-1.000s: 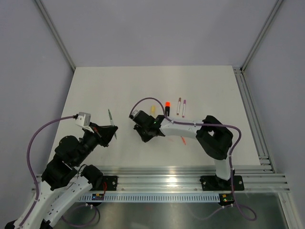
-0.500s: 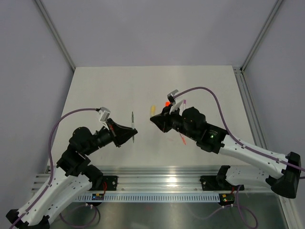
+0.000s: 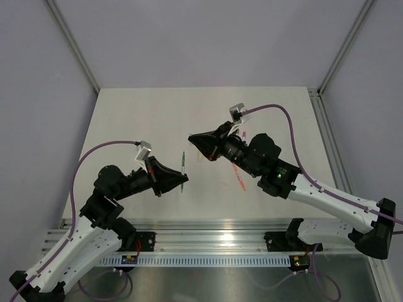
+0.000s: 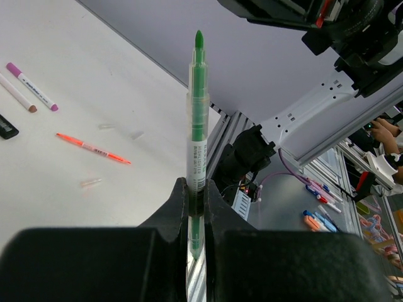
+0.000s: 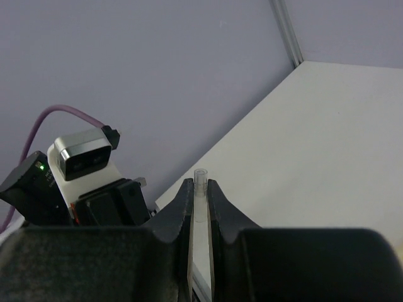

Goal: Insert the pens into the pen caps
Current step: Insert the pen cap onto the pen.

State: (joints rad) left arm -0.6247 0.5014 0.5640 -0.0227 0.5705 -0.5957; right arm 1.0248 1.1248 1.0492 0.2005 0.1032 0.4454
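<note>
My left gripper (image 3: pixel 183 178) (image 4: pixel 197 186) is shut on a thin green pen (image 4: pixel 198 107) (image 3: pixel 183 163). The pen stands upright from the jaws with its uncapped green tip at the top. My right gripper (image 3: pixel 191 138) (image 5: pixel 199 186) is shut on a small clear pen cap (image 5: pixel 201 182), whose open end pokes out past the fingertips. In the top view the right gripper is up off the table and points left, just above and to the right of the green pen. An orange-red pen (image 4: pixel 93 148) (image 3: pixel 240 180) lies on the table.
Two white pens, one with a purple cap (image 4: pixel 31 87) and one with a brown tip (image 4: pixel 17 95), lie at the left of the left wrist view beside a black piece (image 4: pixel 6 126). Small clear caps (image 4: pixel 107 126) lie near the orange-red pen. A metal rail (image 3: pixel 214 239) runs along the near edge.
The left gripper has carried the green pen to the right. The right arm has risen from the table and swung its gripper leftward, toward the green pen.
</note>
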